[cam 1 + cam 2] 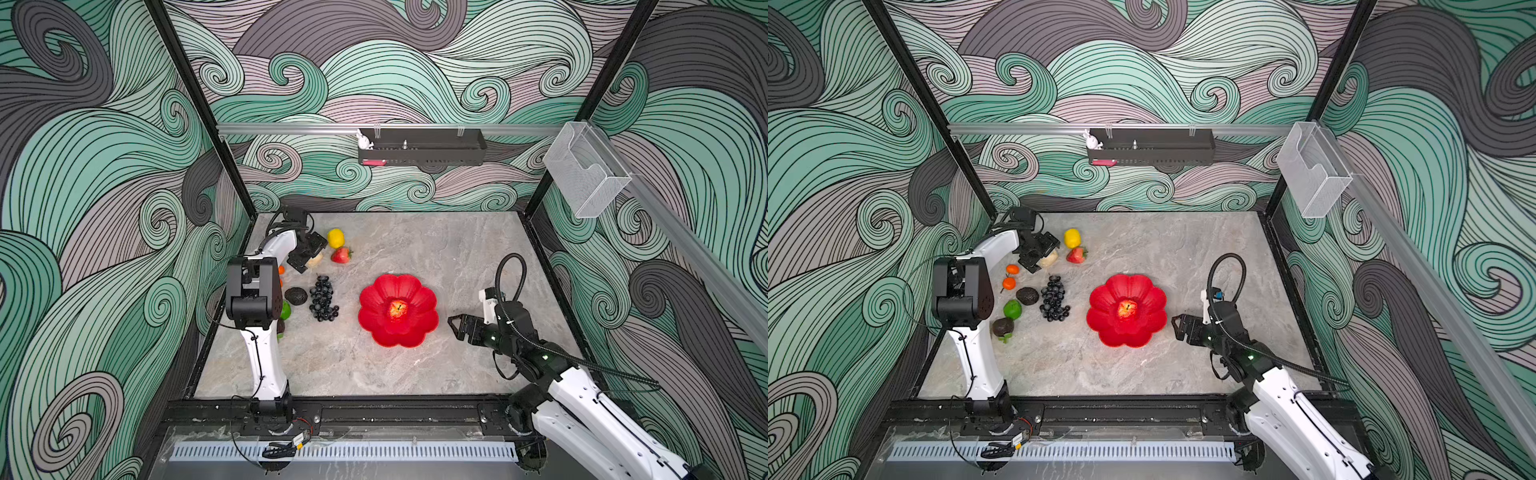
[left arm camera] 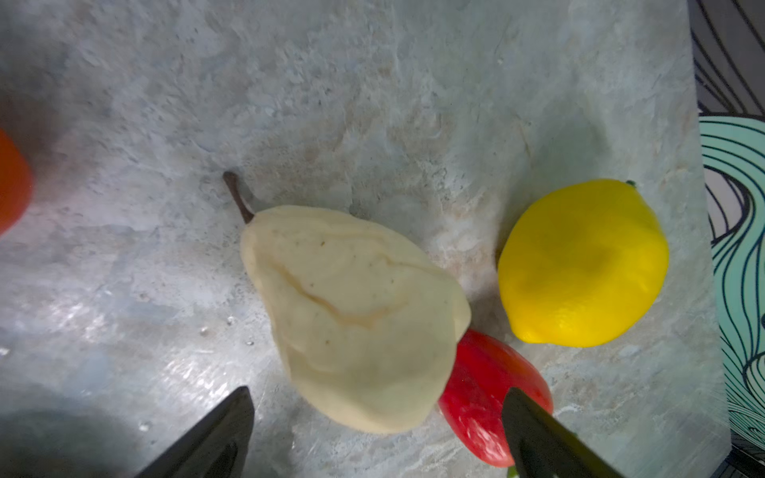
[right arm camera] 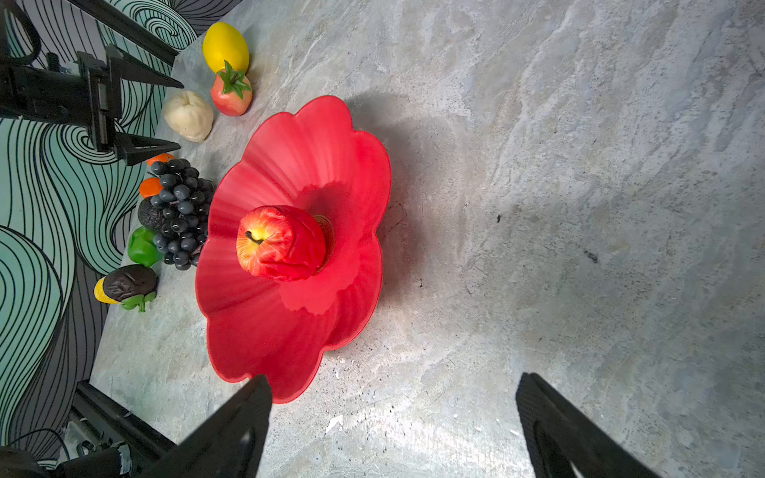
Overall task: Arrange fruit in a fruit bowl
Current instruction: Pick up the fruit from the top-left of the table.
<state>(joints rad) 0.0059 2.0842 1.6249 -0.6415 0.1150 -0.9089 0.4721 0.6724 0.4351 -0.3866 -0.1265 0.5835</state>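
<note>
Left gripper [image 2: 378,397] hung wide open and empty over the beige pear [image 2: 352,314], far left (strawberry [image 2: 480,397] crowding it); closing might've clipped that strawberry and rolled it; red bowl [image 1: 382,328] sat mid-table holding just the apple [image 1: 397,309]; right gripper [image 3: 395,383] gaped empty beside it.

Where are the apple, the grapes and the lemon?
apple [image 1: 398,309], in a top view, on its top by the stem.
grapes [image 1: 1054,300], in a top view, on the middle of the bunch.
lemon [image 2: 583,263], in the left wrist view, on the middle of its rind.
</note>
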